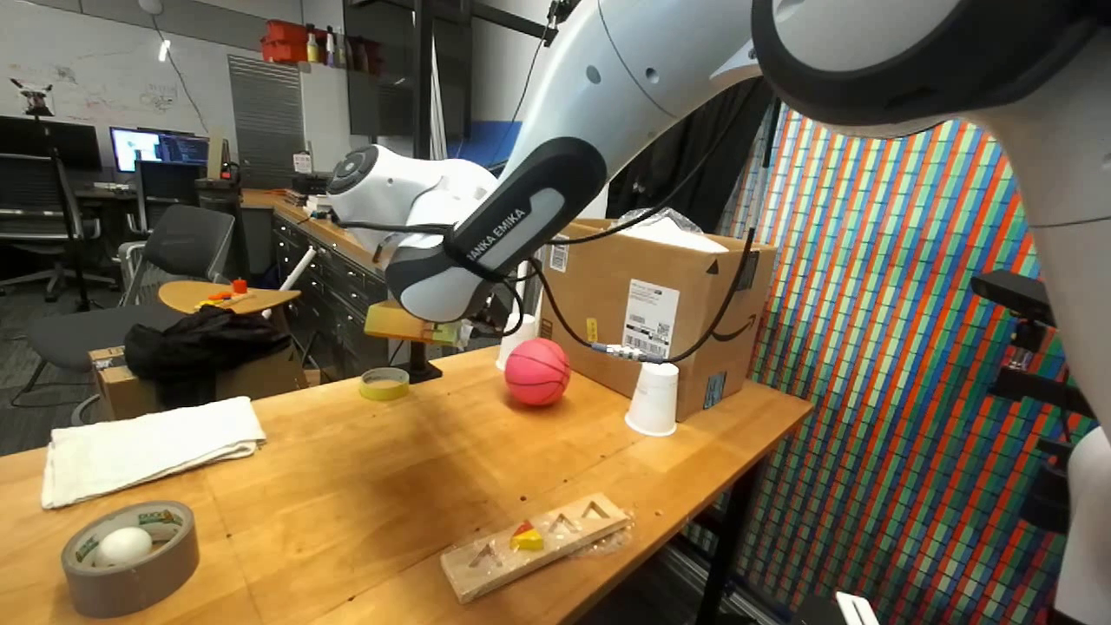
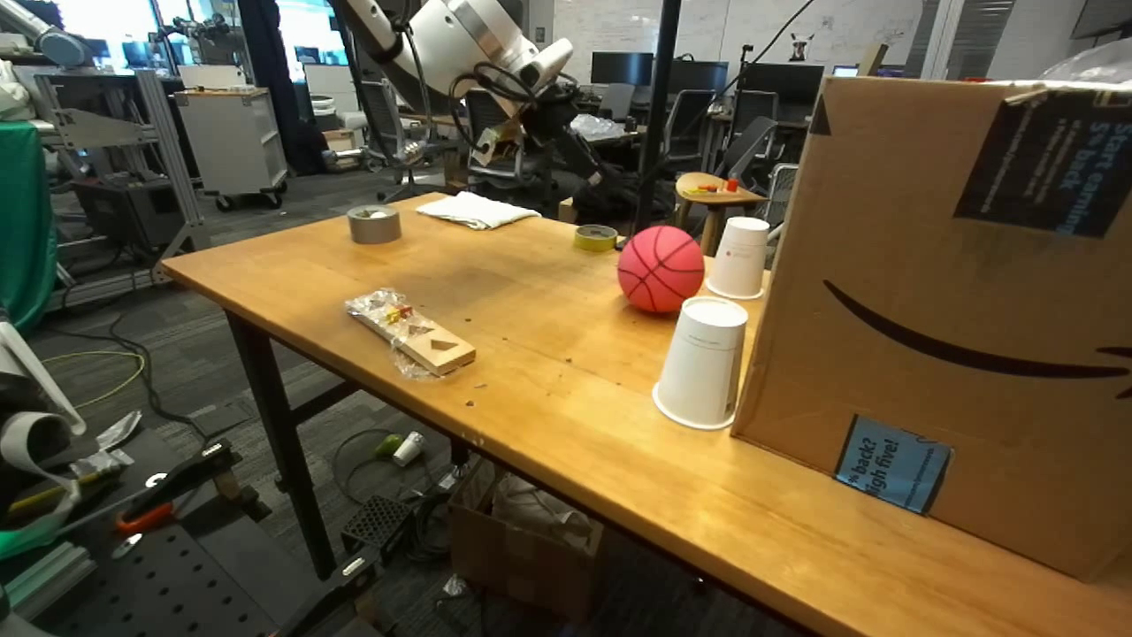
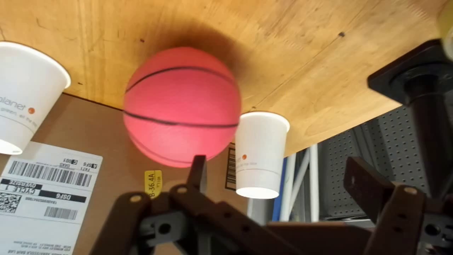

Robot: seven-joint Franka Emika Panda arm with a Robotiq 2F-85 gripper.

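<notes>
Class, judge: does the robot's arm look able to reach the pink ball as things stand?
Probably yes: the fingers are spread, and nothing visible blocks the pink ball, though a white cup stands close by.

"What kind of premises was it?"

"A robotics lab with an office area. A jointed robot arm [image 1: 555, 191] hung over a wooden table [image 1: 347, 486], and a second arm [image 2: 55, 42] showed in the background."

"And the office side?"

"Monitors [image 1: 143, 146], wheeled chairs [image 1: 31, 187] and a marked whiteboard [image 1: 113, 65] lined the room."
</notes>
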